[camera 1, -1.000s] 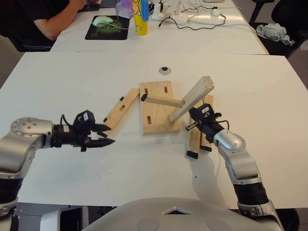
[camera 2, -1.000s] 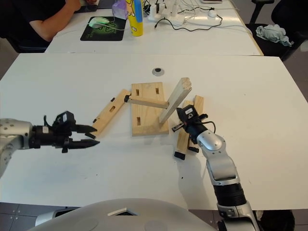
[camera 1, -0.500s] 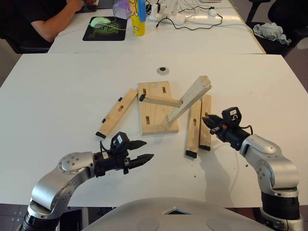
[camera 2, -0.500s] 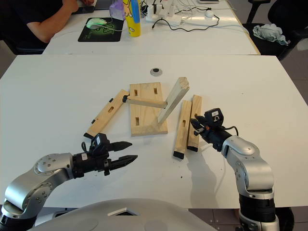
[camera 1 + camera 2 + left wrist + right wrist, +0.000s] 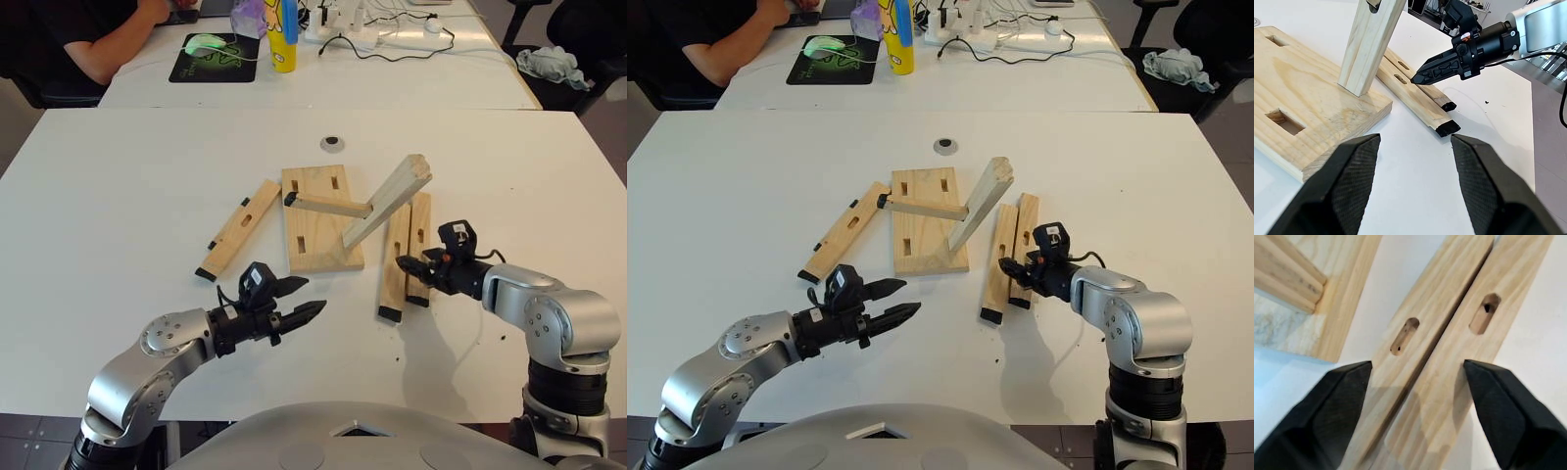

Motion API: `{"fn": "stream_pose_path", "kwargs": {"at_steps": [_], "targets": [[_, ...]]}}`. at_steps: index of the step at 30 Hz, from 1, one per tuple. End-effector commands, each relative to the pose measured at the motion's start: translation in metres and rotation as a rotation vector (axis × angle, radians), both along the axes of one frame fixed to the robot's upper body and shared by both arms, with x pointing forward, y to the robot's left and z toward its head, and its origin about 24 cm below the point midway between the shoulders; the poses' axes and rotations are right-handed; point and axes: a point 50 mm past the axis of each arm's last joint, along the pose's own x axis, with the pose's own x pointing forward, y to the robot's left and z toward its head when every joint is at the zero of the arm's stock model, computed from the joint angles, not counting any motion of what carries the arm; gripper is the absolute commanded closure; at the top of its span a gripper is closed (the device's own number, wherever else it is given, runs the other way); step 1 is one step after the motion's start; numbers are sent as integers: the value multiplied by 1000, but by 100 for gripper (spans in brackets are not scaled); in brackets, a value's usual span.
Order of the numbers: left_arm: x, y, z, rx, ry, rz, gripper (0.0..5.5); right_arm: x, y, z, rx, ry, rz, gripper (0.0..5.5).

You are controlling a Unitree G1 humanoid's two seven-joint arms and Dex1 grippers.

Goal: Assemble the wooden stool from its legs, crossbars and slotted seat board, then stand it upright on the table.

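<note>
Directly beneath right gripper [image 5: 1418, 364] (spread wide): paired legs [image 5: 1459, 347]; seat board [image 5: 328, 235] beside.

- 1 small round dark disc [image 5: 334, 143], lying nearer the robot than the rear table.
- Rear table [image 5: 441, 83], white, across the far side.
- Toward its left, 1 dark mouse pad [image 5: 191, 69] with 1 pale mouse [image 5: 208, 43] on it.
- 1 yellow container [image 5: 285, 49], upright, just beside the pad.
- White cables [image 5: 392, 46] to the container's right.
- 1 crumpled cloth [image 5: 554, 67] beyond the table's right end.

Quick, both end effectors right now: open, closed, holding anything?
Left end effector: open, holding nothing.
Right end effector: open, empty, fingers spread over the two side-by-side legs.
</note>
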Motion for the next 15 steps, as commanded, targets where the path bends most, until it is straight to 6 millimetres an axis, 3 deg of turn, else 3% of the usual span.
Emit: {"fn": "stream_pose_path", "kwargs": {"at_steps": [1, 9, 15], "targets": [[5, 0, -2, 1, 4, 19, 281, 1, 5, 0, 53, 20, 0, 163], [7, 2, -8, -3, 11, 54, 281, 14, 11, 20, 78, -111, 69, 163], [10, 3, -8, -3, 3, 73, 281, 7, 12, 9, 93, 1, 73, 163]]}}
